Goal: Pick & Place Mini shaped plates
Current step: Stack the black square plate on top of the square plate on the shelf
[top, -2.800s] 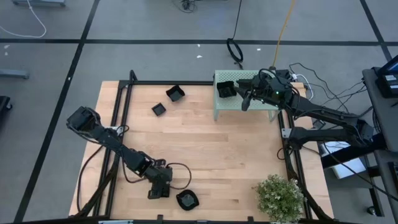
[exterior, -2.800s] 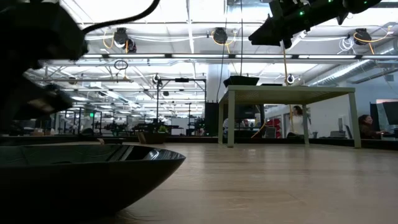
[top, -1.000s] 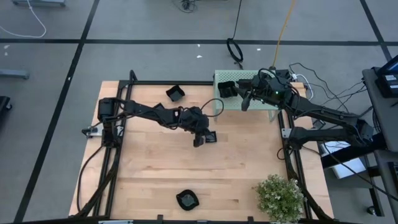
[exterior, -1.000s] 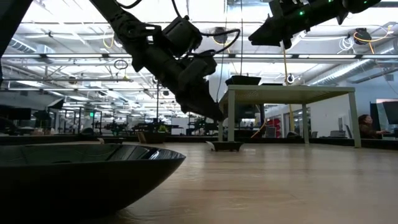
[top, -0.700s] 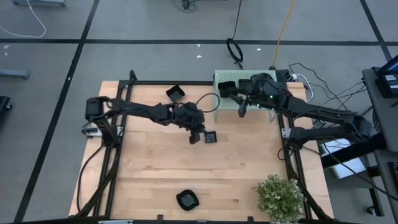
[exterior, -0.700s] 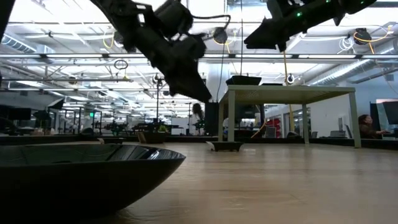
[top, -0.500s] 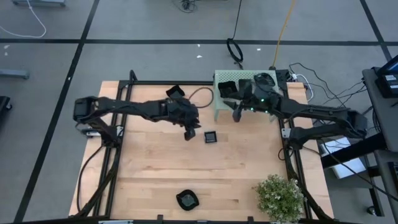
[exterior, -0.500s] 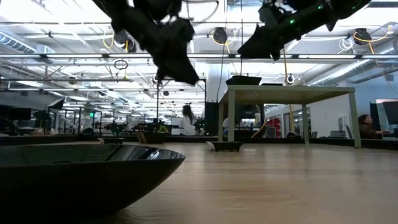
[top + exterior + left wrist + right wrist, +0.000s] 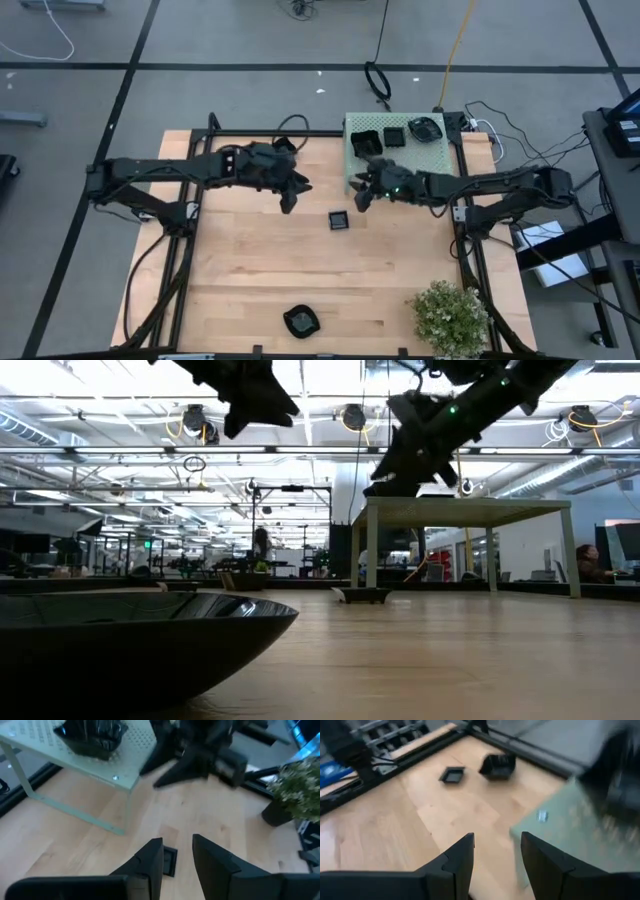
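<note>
The desk point(image 9: 250, 270) carries, at its one o'clock corner, the pale green stand point(image 9: 440, 155) with three plates on top: a square one point(image 9: 363, 145), a smaller square one point(image 9: 395, 137) and a rounder one point(image 9: 425, 128). At five o'clock sits the plant point(image 9: 450, 315). The left arm has pulled back from the middle of the desk toward eleven o'clock, and its end effector point(image 9: 288, 197) now hangs open and empty, fingers parted with nothing between them in the left wrist view. The right arm, which a moment ago hovered over the stand, has swung down off its front edge; its end effector point(image 9: 362, 197) is also open and empty, at about one o'clock from the desk's centre. Between the two end effectors lies a small square plate point(image 9: 339, 220), set down on the bare wood near the centre by the left arm, which was on it a second ago and has since let go. That looks like a handover: the left arm has brought the plate within reach, and the right arm is likely coming for it to carry it to the stand. Another square plate point(image 9: 496, 766) sits at eleven o'clock, largely hidden under the left arm from above. A wavy-rimmed plate point(image 9: 300, 321) waits at six o'clock.
</note>
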